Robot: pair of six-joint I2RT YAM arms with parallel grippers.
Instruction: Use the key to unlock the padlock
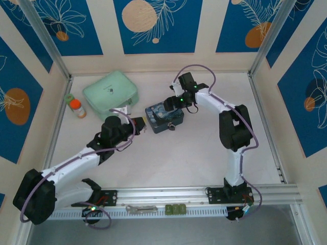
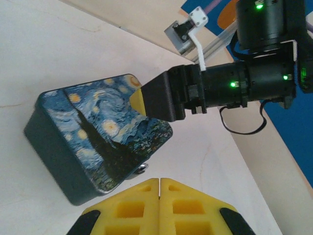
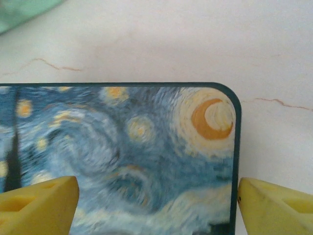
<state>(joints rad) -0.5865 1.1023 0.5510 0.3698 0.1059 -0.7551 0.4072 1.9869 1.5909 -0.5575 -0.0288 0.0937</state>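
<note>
Right gripper [image 3: 156,180] is straddling one end of the tin [image 2: 93,132] with its jaws spread wide. One yellow pad [image 3: 274,205] is sitting just outside the tin's edge; whether the pads are pressing it, I cannot tell. Beneath the gripper the tin is lying flat on the table [image 2: 58,39], painted lid up. On the side of the tin away from this gripper, a small silvery bit is peeking out at the bottom edge. I am taking it for the padlock [image 2: 142,169], though it is too small to be sure. Just short of that, the left gripper [image 2: 160,182] is hovering, clenched on the key, pads nearly meeting. I am judging the step in hand as pinning the tin. Doing it well is coming down to squeezing squarely across the sides, keeping the tin flat and unturned, and leaving the padlock side facing the left gripper, so the key is getting a clear, steady approach.
</note>
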